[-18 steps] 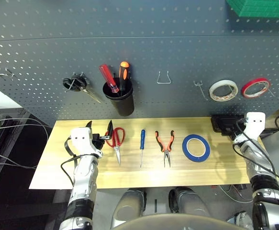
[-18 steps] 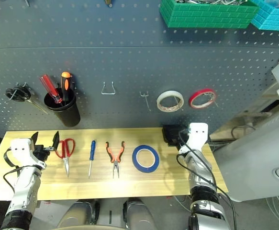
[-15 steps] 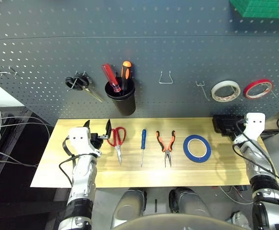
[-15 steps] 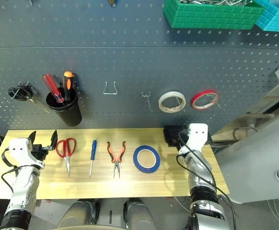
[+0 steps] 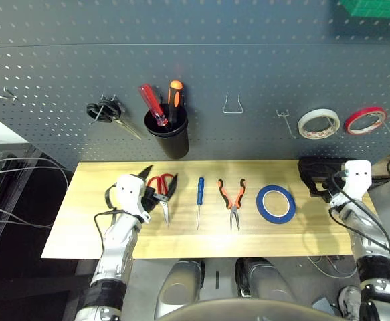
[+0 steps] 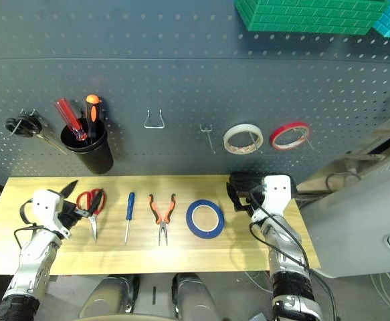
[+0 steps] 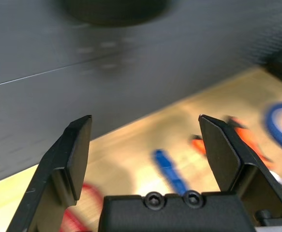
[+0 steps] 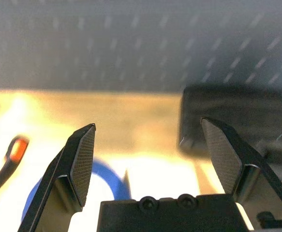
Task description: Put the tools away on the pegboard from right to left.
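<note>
The tools lie in a row on the wooden table [image 5: 81, 227]: red-handled scissors [image 5: 166, 208], a small blue-handled screwdriver [image 5: 199, 200], orange-and-black pliers [image 5: 233, 202] and a blue tape roll [image 5: 275, 204]. My left gripper [image 5: 156, 186] is open, its fingers hovering above the scissors' red handles without closing on them. My right gripper [image 8: 148, 128] is open and empty at the table's right end, just right of the blue tape roll [image 8: 102, 186]. The dark grey pegboard [image 5: 248, 60] rises behind the table.
On the pegboard hang black-handled scissors [image 5: 106, 114], a black cup [image 5: 167, 138] holding two screwdrivers, three bare metal hooks [image 5: 231, 107] [image 5: 285, 122], a white tape roll [image 5: 314, 124] and a red one [image 5: 363, 120]. A black box [image 5: 314, 175] sits by my right gripper.
My left gripper has swung right and lower, from beside the red scissors to above their handles. The right arm has moved a little. The camera has shifted a little.
</note>
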### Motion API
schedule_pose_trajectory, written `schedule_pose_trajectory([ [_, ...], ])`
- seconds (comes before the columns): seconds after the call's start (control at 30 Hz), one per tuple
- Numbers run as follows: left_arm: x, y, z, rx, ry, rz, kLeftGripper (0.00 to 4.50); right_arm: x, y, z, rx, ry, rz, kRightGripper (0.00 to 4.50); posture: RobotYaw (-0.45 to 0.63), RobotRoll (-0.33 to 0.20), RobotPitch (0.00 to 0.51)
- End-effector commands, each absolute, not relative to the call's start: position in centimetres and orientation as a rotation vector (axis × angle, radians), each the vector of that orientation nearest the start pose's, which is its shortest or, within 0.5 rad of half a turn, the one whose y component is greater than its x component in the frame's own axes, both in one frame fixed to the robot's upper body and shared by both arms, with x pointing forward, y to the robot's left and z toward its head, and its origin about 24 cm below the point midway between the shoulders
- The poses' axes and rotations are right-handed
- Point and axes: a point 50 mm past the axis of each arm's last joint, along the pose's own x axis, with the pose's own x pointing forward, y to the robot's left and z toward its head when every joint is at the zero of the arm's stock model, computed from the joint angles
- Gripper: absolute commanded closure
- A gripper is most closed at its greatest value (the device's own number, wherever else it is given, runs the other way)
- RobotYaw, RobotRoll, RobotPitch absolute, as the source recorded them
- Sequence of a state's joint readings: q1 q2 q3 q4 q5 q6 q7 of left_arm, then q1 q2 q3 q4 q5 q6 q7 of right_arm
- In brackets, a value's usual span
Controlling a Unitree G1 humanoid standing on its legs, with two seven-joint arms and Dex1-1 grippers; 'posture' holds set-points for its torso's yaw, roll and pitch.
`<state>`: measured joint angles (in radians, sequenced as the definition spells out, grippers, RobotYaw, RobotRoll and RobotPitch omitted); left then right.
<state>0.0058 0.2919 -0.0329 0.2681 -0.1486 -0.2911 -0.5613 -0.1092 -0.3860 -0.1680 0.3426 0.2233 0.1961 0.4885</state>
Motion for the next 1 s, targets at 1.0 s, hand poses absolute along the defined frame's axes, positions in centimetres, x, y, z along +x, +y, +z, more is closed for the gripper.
schedule_pose_trajectory([
  [1.0,23.1,15.1,-0.1,0.271,0.132,-0.795,0.00,26.1,-22.7,-3.7,-0.050,0.843,0.147,0.01,0.11,0.000,0.177],
])
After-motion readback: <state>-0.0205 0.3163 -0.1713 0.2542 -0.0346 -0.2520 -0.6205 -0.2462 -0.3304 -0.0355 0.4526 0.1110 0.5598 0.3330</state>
